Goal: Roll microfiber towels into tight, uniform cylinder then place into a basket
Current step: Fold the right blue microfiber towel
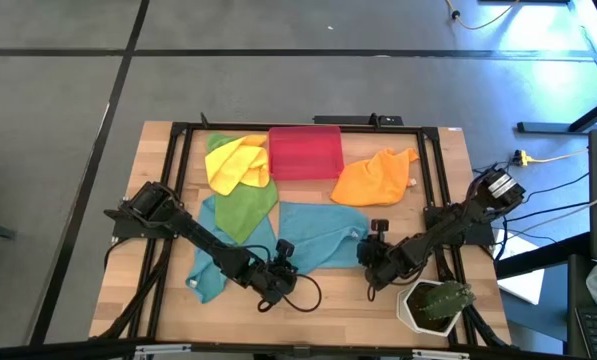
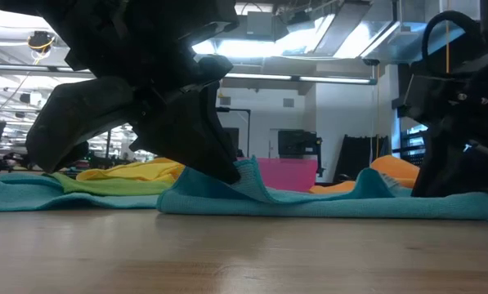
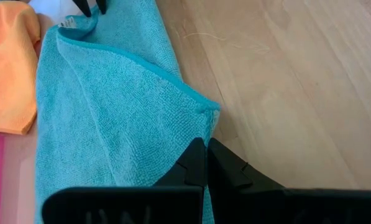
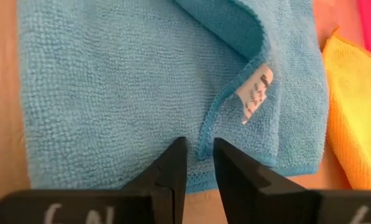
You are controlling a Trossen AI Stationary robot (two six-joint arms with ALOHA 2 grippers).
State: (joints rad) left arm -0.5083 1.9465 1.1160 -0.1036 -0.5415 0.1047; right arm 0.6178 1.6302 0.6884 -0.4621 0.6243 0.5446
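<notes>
Towels cover part of the table in front of me. Flat in the middle lies a teal towel (image 1: 323, 237), and both of my grippers are down at its near edge. My left gripper (image 3: 205, 163) is clenched tight, its two fingers pressed together right at the towel's near left corner, where the cloth rises in a small ridge; I cannot tell whether any fabric is actually caught between them. My right gripper (image 4: 199, 163) sits at the near right corner with its fingers a narrow gap apart, straddling a folded-over flap of the hem, just by the white care tag (image 4: 256, 92). Whether the fingers press the cloth I cannot tell.

A second teal towel (image 1: 210, 268) lies crumpled to the left, partly under my left arm. Beyond it, a yellow towel overlaps a green towel toward the far left of the table. The red-pink basket (image 1: 304, 151) stands at the far middle edge, touching the yellow towel on one side. An orange towel (image 1: 375, 177) lies bunched just to its right. A white pot (image 1: 433, 305) with a plant stands at the near right corner of the table, beside my right arm.
</notes>
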